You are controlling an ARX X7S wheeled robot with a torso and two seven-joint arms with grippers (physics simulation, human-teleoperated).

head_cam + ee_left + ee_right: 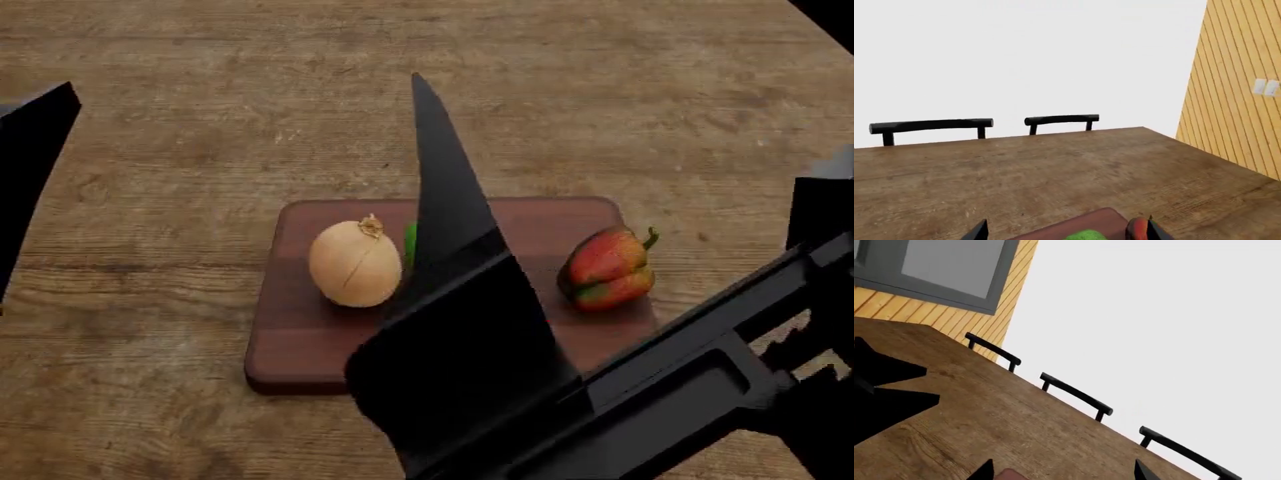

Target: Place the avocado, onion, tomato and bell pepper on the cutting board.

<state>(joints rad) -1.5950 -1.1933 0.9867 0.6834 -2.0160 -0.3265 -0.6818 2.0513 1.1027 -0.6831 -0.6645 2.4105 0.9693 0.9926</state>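
Note:
The dark reddish-brown cutting board lies on the wooden table. On it sit the tan onion and, toward its right edge, the red-and-green bell pepper. Only a thin green strip of the avocado shows beside a black arm link that hides the board's middle. The tomato is out of view. My left gripper is open over the board. The avocado lies between its spread fingertips, touching neither, and the bell pepper is by one fingertip. My right gripper is open above the table by a board corner.
A large black arm link crosses the head view above the board, with more arm structure at the lower right. Dark chair backs stand along the table's far edge. A yellow plank wall rises beyond the table corner.

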